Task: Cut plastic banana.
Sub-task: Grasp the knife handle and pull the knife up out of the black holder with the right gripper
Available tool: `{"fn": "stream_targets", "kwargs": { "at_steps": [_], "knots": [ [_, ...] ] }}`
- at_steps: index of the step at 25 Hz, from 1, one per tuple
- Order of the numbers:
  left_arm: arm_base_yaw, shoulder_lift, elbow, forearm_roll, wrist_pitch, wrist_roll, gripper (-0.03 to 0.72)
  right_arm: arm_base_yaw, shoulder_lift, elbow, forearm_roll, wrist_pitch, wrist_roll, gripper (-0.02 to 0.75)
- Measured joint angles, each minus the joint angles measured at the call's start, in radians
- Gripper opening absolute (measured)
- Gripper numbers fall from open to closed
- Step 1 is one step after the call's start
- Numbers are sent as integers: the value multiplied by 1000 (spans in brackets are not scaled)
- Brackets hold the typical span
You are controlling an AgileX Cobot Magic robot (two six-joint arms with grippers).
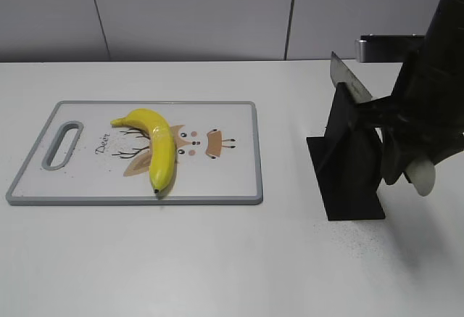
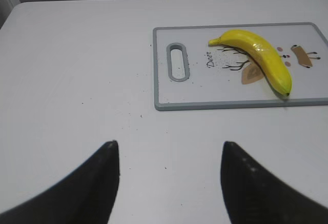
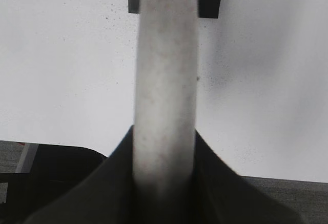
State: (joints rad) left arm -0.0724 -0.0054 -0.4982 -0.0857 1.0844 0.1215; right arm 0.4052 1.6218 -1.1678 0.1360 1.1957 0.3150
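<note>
The plastic banana (image 1: 161,146) is glossy yellow with a dark tip and lies on the white cutting board (image 1: 232,186) at the left; both also show in the left wrist view, banana (image 2: 261,55) on board (image 2: 205,88). A knife with a grey blade (image 1: 348,77) and a pale handle (image 1: 423,175) sits tilted in a black stand (image 1: 351,179) at the right. My right gripper (image 1: 395,139) is shut on the knife handle (image 3: 166,80), fingers on both sides (image 3: 164,144). My left gripper (image 2: 170,144) is open and empty above bare table, near the board's handle end; the exterior view does not show it.
The board has a grey rim and a handle slot (image 1: 64,143) at its left end. The dark block at the back right is part of my right arm. White table (image 1: 217,259) lies between the board and the stand and in front of both.
</note>
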Motion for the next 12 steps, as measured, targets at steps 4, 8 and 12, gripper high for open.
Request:
{"fn": "stream_targets", "kwargs": {
  "at_steps": [4,8,12],
  "knots": [
    [0,0,0,0,0,0,589,0,-26,-1,-7,8,13,162],
    [0,0,0,0,0,0,589,0,-57,-15,-16,18,17,162],
    [0,0,0,0,0,0,589,0,-66,-76,-24,25,19,162]
  ]
}}
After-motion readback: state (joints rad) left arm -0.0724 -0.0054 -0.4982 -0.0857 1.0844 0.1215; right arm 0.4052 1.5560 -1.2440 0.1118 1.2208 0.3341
